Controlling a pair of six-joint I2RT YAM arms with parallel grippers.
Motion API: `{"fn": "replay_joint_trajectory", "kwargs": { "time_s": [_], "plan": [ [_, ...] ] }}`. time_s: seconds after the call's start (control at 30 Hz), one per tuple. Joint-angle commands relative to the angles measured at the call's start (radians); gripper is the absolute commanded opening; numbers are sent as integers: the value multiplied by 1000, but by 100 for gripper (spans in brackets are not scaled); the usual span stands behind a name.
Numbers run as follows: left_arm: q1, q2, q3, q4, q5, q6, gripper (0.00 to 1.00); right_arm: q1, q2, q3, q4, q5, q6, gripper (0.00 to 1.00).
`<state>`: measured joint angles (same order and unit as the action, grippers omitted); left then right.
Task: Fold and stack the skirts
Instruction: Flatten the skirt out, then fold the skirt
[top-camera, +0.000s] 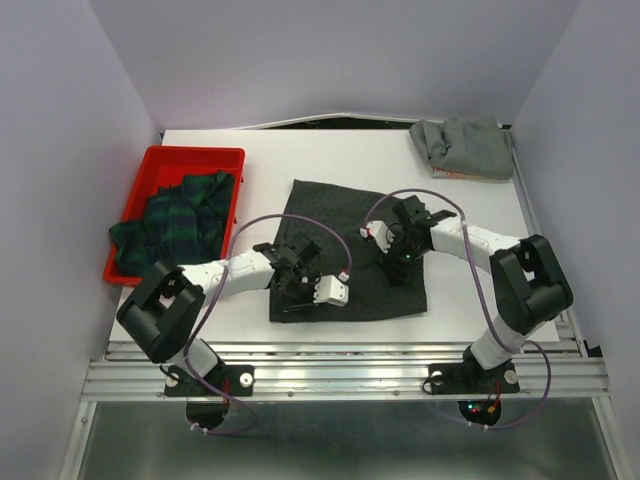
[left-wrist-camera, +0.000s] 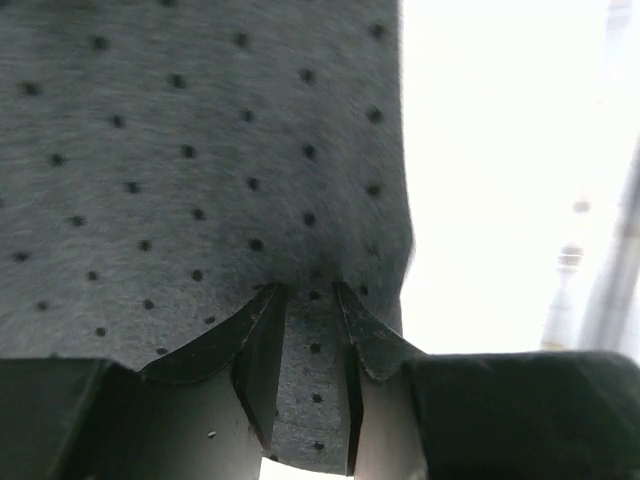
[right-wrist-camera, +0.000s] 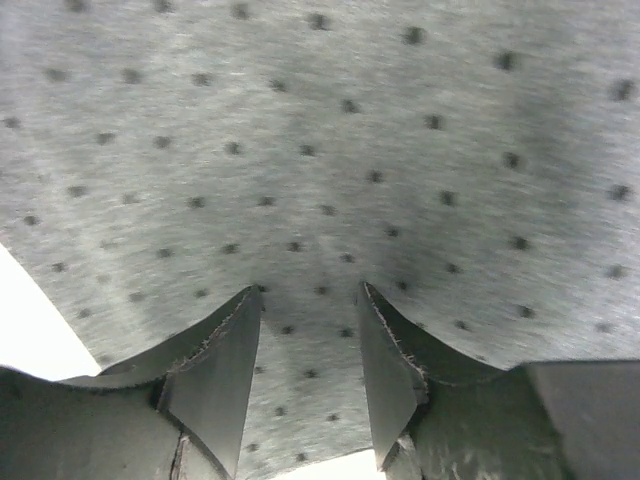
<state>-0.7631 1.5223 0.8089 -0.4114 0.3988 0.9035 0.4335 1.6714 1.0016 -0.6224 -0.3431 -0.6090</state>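
Note:
The dark charcoal dotted skirt (top-camera: 345, 225) lies spread flat mid-table. My left gripper (top-camera: 288, 288) presses its tips onto the skirt's near-left part; in the left wrist view (left-wrist-camera: 308, 287) the jaws stand a narrow gap apart with flat dotted cloth (left-wrist-camera: 200, 150) across it. My right gripper (top-camera: 396, 266) rests on the skirt's right half. Its jaws (right-wrist-camera: 310, 288) stand wider, tips on the cloth (right-wrist-camera: 330, 140), nothing pinched. The plaid skirt (top-camera: 180, 215) is heaped in the red tray. At the far right corner the plain grey skirt (top-camera: 462, 147) lies folded.
The red tray (top-camera: 195, 157) sits at the table's left edge. Bare white table (top-camera: 330, 155) lies behind the dotted skirt and shows beside the cloth's edge (left-wrist-camera: 500, 200). A metal rail (top-camera: 350, 372) runs along the near edge.

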Motion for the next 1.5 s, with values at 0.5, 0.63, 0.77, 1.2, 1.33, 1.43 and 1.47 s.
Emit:
{"fn": "replay_joint_trajectory", "kwargs": {
  "time_s": [0.5, 0.63, 0.77, 1.2, 1.33, 1.43, 1.47],
  "plan": [
    [444, 350, 1032, -276, 218, -130, 49, -298, 105, 624, -175, -238, 32, 51],
    [490, 461, 1128, -92, 186, -254, 49, -367, 273, 799, -162, -241, 64, 48],
    [521, 597, 1266, -15, 212, -325, 48, -398, 431, 931, -139, -226, 61, 48],
    [532, 875, 1426, -136, 354, -200, 55, -407, 550, 873, -181, -204, -115, 49],
    [532, 891, 1402, -139, 356, -187, 56, -407, 563, 827, -194, -232, -135, 49],
    [530, 920, 1403, -127, 319, -195, 56, -407, 579, 824, -208, -228, -146, 49],
    [530, 930, 1414, -122, 305, -198, 56, -407, 583, 822, -208, -224, -150, 49]
  ]
}}
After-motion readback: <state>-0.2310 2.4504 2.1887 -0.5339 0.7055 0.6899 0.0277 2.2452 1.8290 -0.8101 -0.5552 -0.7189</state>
